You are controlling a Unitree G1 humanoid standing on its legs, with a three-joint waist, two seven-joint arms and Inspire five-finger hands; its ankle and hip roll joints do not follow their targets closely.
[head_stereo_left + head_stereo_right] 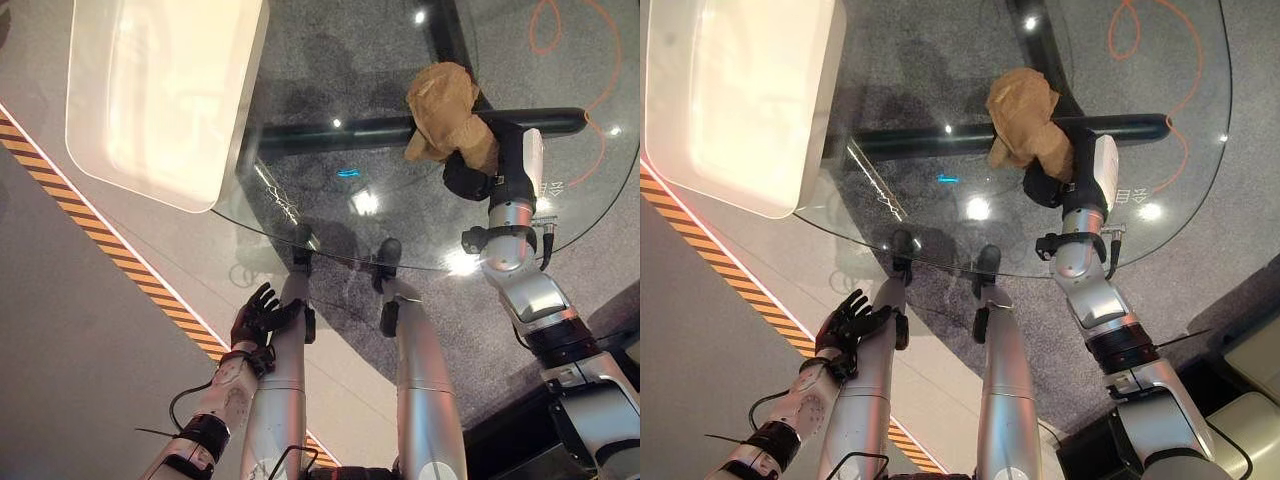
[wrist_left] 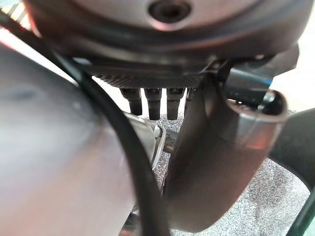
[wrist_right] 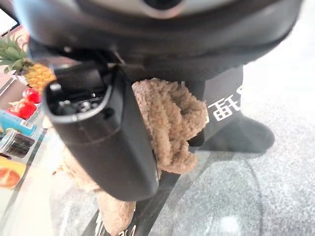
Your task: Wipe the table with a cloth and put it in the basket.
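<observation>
White basket (image 1: 160,100) sits on the glass surface's (image 1: 330,210) left end. Left hand (image 1: 258,318) hangs below the surface's near edge, fingers spread, empty. Right hand (image 1: 468,172) bunches the tan cloth (image 1: 445,110) mid-surface. Cloth looks soft, light, floppy; best gripped by the bunched middle.

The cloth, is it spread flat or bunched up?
Bunched up: the brown cloth sits crumpled on the glass table, gripped by the right robot hand.

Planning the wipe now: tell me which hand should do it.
The right hand: it is already over the glass table with the tan cloth bunched in its grip. The left hand hangs open below the table's near edge, holding nothing.
</observation>
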